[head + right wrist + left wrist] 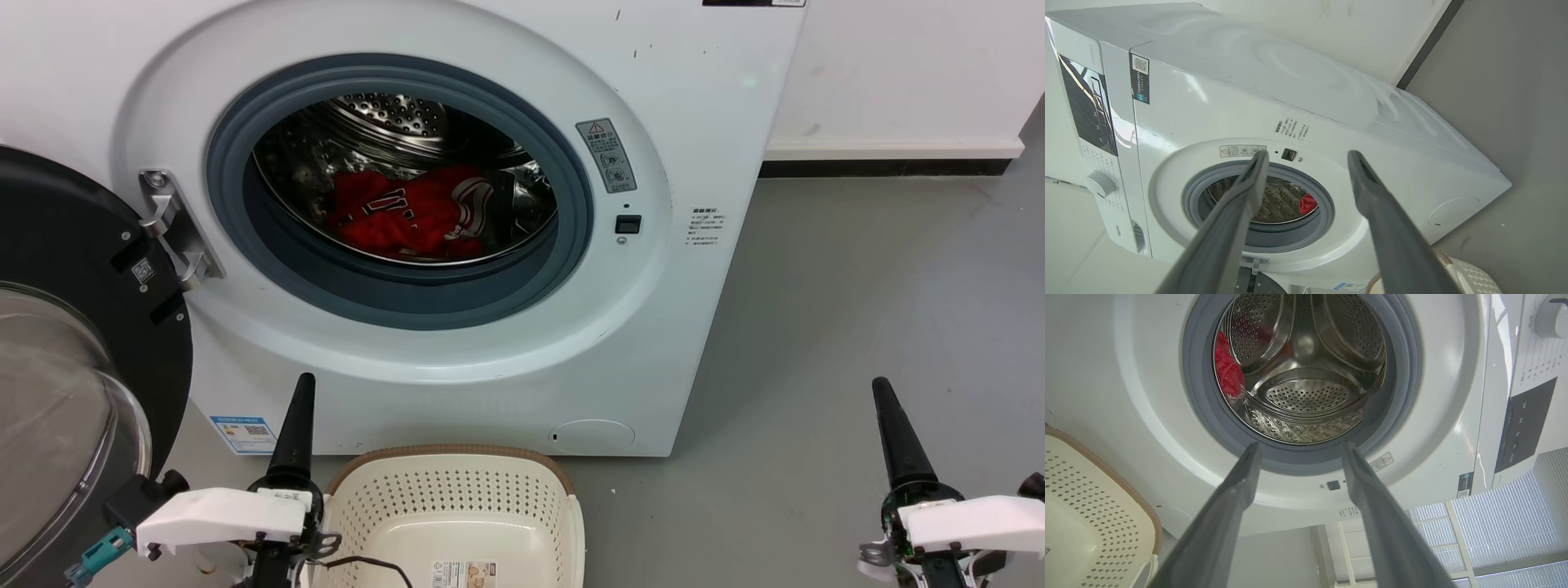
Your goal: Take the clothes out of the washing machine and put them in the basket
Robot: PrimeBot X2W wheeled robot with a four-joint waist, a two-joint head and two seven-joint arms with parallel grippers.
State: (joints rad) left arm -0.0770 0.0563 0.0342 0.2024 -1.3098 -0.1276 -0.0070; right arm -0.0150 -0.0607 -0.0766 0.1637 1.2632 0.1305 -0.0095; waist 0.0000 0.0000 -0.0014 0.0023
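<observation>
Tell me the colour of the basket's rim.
Brown, woven-look, on the cream perforated basket; clearest in the head view.

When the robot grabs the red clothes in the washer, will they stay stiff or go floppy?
Probably floppy: the red clothes lie crumpled in the steel drum, so they would likely droop when lifted. They look like thin fabric, so probably light, unless wet, which I cannot tell. A hanging end might snag on the grey gasket.
</observation>
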